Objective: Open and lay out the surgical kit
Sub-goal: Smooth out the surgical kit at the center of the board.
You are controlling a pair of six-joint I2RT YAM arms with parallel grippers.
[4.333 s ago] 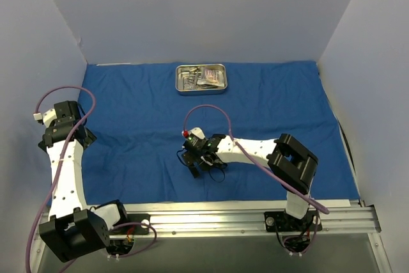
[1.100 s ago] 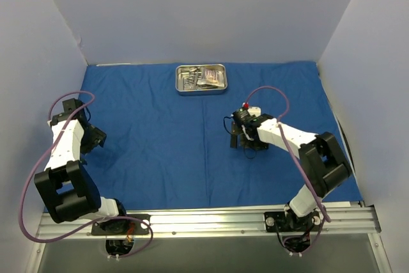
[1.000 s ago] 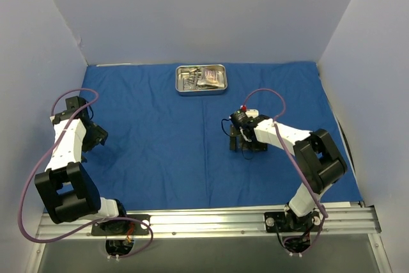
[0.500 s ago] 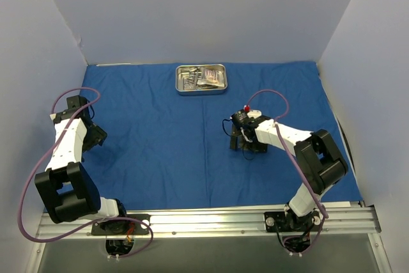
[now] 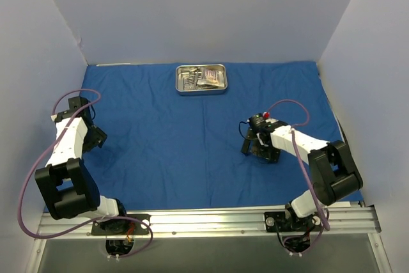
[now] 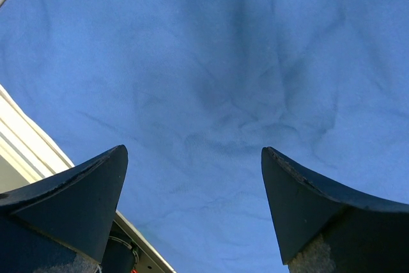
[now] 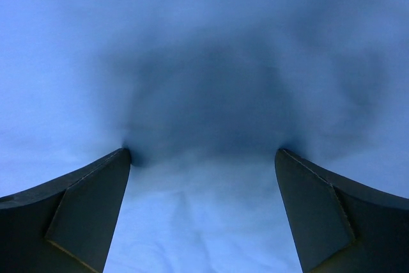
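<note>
The surgical kit's royal-blue cloth (image 5: 160,139) lies spread flat over the table. At its far middle stands the small steel tray (image 5: 177,82), with silver instruments (image 5: 189,79) and packets (image 5: 213,78) inside. My right gripper (image 5: 260,151) points down at the cloth right of centre. It is open, with both fingertips on or just above the fabric (image 7: 203,222) and nothing between them (image 7: 203,153). My left gripper (image 5: 96,137) hangs open over the cloth's left part, and only wrinkled cloth (image 6: 223,81) shows between its fingers (image 6: 192,151).
Grey walls close in the left, back and right. The metal rail (image 5: 204,220) with both arm bases runs along the near edge. A pale edge strip (image 6: 25,139) shows beside the left finger. The cloth has light wrinkles and a crease down its middle.
My right gripper has slid to the right and slightly nearer across the cloth, still open. The left arm has hardly moved. The tray stays where it was.
</note>
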